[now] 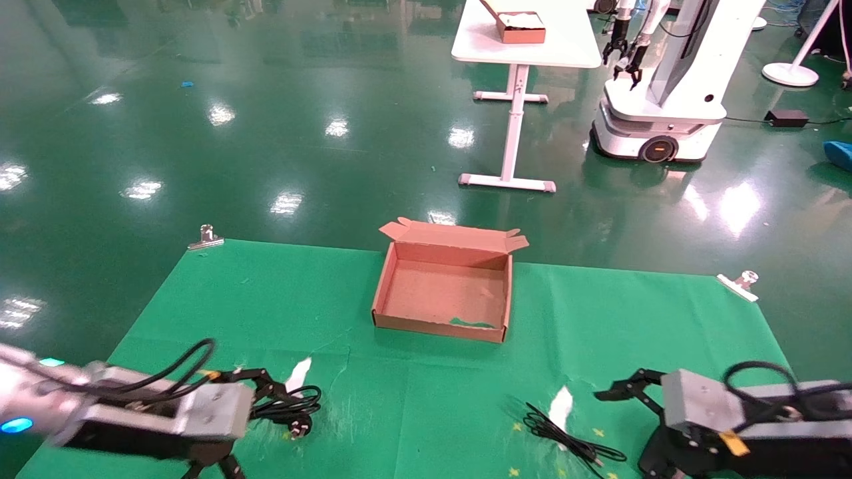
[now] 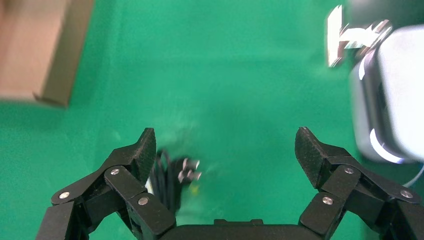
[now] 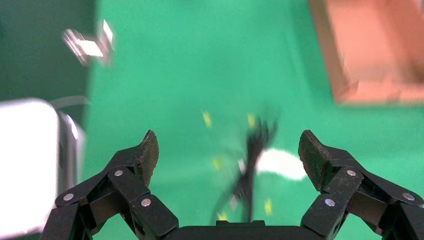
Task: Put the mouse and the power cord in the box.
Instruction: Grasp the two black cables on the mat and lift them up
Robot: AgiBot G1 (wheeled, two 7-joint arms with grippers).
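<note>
The box (image 1: 393, 286) lies open at mid-cloth, its flap lid folded back and its inside bare. The power cord (image 1: 289, 404) is coiled at the front left, with the plug's pins (image 2: 189, 170) showing. My left gripper (image 1: 253, 426) hangs open just beside the cord, which lies by one finger (image 2: 137, 155) in the left wrist view. At the front right lies a thin black cable bundle (image 1: 566, 432), the mouse's; the oval body does not show. My right gripper (image 1: 622, 429) stands open next to the bundle (image 3: 252, 160), with nothing between its fingers.
White paper strips (image 1: 297, 376) (image 1: 561, 406) lie on the green cloth (image 1: 665, 332). Metal clips (image 1: 206, 236) (image 1: 739, 283) pin its far corners. Far behind stand a white table (image 1: 566, 46) bearing a small brown box (image 1: 519, 26) and another robot (image 1: 665, 80).
</note>
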